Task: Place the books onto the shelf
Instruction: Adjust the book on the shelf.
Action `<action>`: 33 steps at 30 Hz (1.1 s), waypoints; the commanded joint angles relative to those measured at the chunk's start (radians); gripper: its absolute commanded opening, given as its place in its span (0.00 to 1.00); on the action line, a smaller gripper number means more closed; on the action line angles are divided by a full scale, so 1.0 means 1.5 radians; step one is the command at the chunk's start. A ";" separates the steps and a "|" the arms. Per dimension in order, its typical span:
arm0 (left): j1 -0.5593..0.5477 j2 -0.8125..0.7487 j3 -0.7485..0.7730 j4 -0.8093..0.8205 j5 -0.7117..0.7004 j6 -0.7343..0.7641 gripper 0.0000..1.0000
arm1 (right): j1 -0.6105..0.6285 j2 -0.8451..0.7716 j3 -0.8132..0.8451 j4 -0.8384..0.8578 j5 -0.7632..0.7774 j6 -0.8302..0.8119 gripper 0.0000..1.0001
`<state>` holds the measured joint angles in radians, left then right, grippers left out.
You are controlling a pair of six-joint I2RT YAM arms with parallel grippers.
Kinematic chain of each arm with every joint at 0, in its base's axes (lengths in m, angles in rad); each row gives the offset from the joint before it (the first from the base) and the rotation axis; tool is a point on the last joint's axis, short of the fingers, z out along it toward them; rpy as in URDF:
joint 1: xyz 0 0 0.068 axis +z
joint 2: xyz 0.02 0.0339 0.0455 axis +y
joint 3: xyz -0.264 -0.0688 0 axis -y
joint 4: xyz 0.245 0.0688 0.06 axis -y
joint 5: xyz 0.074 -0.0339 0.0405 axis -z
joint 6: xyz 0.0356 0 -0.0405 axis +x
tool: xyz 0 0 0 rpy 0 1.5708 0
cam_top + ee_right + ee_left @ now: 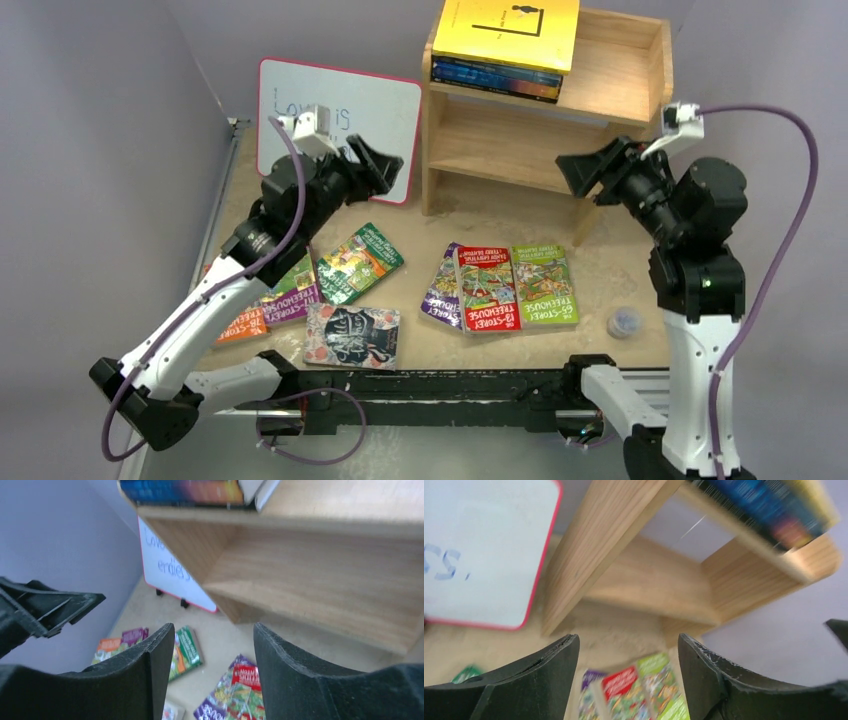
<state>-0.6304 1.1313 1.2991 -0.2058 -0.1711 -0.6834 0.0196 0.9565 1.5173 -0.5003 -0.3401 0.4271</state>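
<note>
The wooden shelf (600,90) stands at the back, its upper tier holding a yellow book (508,32) on dark blue books (495,78). On the table lie a green book (360,262), a purple, red and green trio (498,287), a floral book (352,335), and orange (240,325) and purple (295,295) books under my left arm. My left gripper (378,162) hovers open and empty left of the shelf (644,580). My right gripper (578,172) hangs open and empty before the lower tier (320,580). The red book (626,685) shows between the left fingers.
A pink-edged whiteboard (340,125) leans against the back wall left of the shelf. A small round lid (624,322) lies near the right arm's base. Grey walls close in the left and back sides.
</note>
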 commanded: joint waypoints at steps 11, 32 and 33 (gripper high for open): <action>-0.001 -0.040 -0.288 -0.151 -0.019 -0.055 0.72 | 0.006 -0.141 -0.385 0.002 -0.073 0.011 0.66; -0.128 0.320 -0.364 0.406 0.199 -0.276 0.73 | 0.199 0.075 -0.626 0.183 0.225 0.112 0.75; -0.134 0.338 -0.356 0.415 0.205 -0.283 0.73 | 0.199 0.084 -0.634 0.193 0.225 0.112 0.75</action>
<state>-0.8036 1.5627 0.7345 0.2558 0.1051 -1.0363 0.3092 1.0676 0.5915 -0.3126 -0.0513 0.5751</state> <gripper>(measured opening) 0.724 0.751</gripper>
